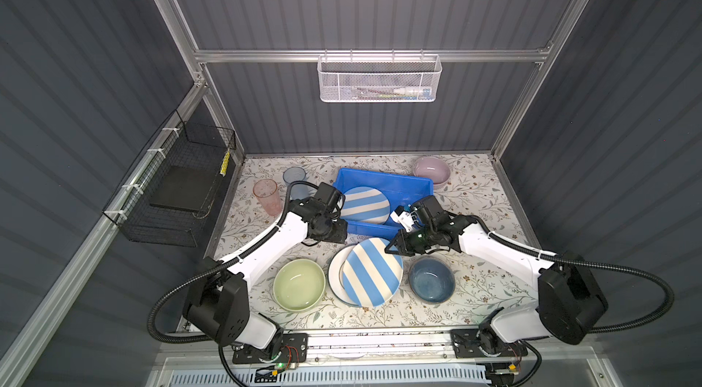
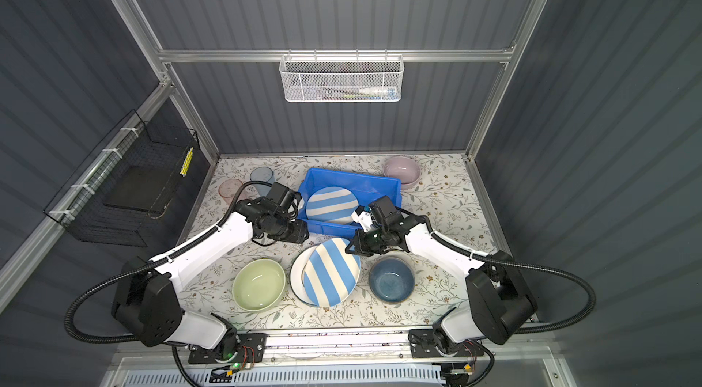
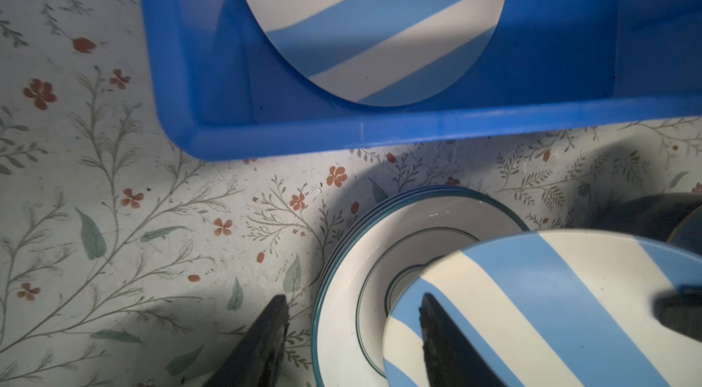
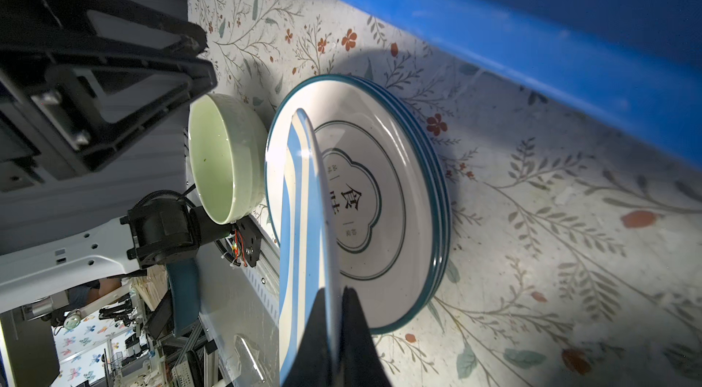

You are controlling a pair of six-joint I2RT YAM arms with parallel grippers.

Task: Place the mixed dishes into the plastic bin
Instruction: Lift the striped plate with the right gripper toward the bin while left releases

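The blue plastic bin [image 1: 383, 176] stands at mid-table with one blue-white striped plate [image 1: 364, 204] lying flat in it. My right gripper [image 4: 336, 301] is shut on the rim of a second striped plate [image 1: 370, 277]. That plate is tilted up over a stack of white plates with dark rings [image 1: 336, 278]. My left gripper [image 3: 351, 322] is open just in front of the bin's near rim [image 3: 380, 134], above the stack's edge, holding nothing. A green bowl [image 1: 299, 284] and a blue bowl [image 1: 432, 279] flank the stack.
A pink bowl [image 1: 432, 170] sits behind the bin on the right. A pink tumbler [image 1: 267, 196] and a blue tumbler [image 1: 294, 177] stand at the back left. A black wire basket [image 1: 174, 187] hangs on the left wall, a white mesh basket [image 1: 380, 79] on the back wall.
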